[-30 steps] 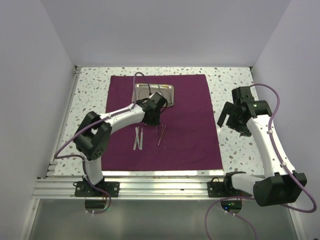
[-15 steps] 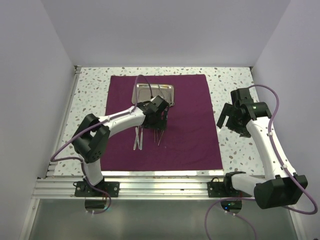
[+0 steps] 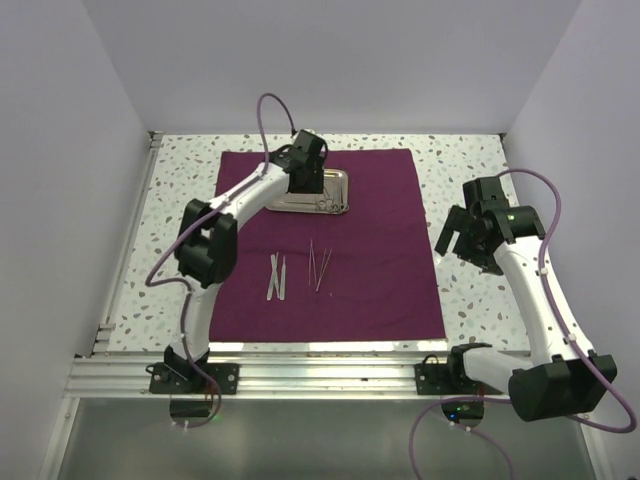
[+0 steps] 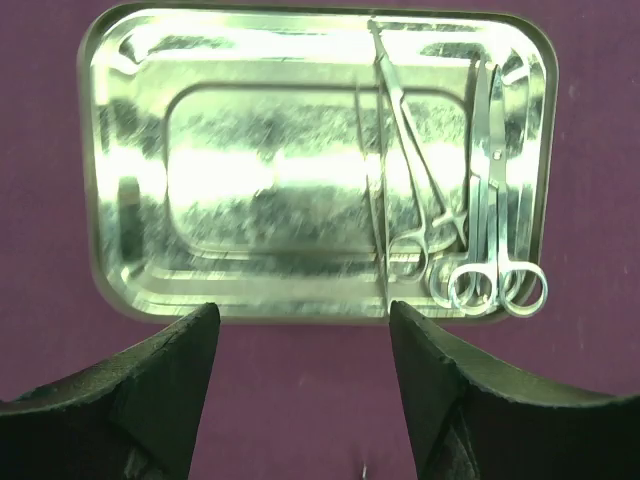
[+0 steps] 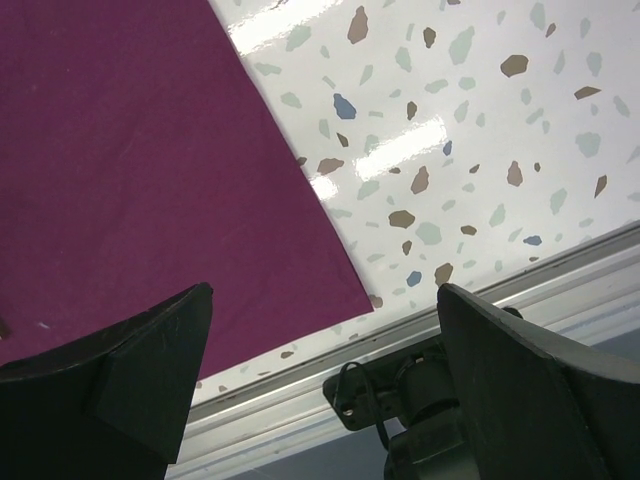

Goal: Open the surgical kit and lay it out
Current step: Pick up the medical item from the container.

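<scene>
The dark purple cloth point(image 3: 380, 260) of the surgical kit lies spread flat. The shiny steel tray point(image 3: 335, 181) sits at its far middle. In the left wrist view the tray point(image 4: 250, 180) holds ring-handled forceps point(image 4: 412, 170) and scissors point(image 4: 495, 190) at its right end. Two tweezers point(image 3: 277, 275) and other slim tools lie on the cloth nearer the arms. My left gripper point(image 3: 308, 176) hovers above the tray, open point(image 4: 300, 312), nothing between its fingers. My right gripper point(image 3: 462, 240) hangs open point(image 5: 325, 290) over the table right of the cloth.
The speckled table point(image 3: 470, 160) surrounds the cloth, with white walls on three sides. An aluminium rail point(image 3: 320, 375) runs along the near edge, seen with the cloth's near corner point(image 5: 340, 290) in the right wrist view.
My left gripper opened and left a pair of tweezers on the cloth, then swung away to the far side above the tray. The right arm has barely moved.
</scene>
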Controlling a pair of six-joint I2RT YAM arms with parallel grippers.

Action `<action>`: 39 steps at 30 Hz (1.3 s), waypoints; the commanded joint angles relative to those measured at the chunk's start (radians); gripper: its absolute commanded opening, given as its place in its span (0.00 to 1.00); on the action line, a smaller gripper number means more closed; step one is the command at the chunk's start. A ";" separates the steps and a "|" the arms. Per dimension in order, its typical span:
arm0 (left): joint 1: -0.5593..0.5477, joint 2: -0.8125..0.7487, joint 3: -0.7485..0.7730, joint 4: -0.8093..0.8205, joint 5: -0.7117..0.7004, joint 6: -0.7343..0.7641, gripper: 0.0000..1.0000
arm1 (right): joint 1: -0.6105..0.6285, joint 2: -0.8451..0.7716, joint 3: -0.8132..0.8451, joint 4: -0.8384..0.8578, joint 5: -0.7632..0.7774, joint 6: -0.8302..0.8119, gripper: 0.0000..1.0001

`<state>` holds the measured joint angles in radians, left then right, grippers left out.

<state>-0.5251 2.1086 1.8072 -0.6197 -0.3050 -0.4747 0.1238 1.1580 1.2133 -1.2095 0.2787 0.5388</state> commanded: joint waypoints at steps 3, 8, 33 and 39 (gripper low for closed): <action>-0.010 0.212 0.287 -0.057 0.009 0.091 0.72 | 0.000 -0.014 0.040 0.005 0.043 0.009 0.98; -0.010 0.307 0.388 -0.069 0.020 0.105 0.70 | -0.001 -0.021 0.043 -0.008 0.070 0.010 0.98; -0.010 0.396 0.376 -0.044 0.070 0.091 0.28 | -0.004 -0.024 0.055 -0.012 0.082 -0.005 0.98; -0.009 0.412 0.379 -0.054 0.093 0.077 0.06 | -0.004 -0.038 0.045 -0.010 0.076 -0.005 0.98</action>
<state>-0.5369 2.4821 2.1651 -0.6594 -0.2447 -0.3862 0.1234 1.1503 1.2308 -1.2186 0.3321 0.5381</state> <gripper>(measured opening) 0.126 0.985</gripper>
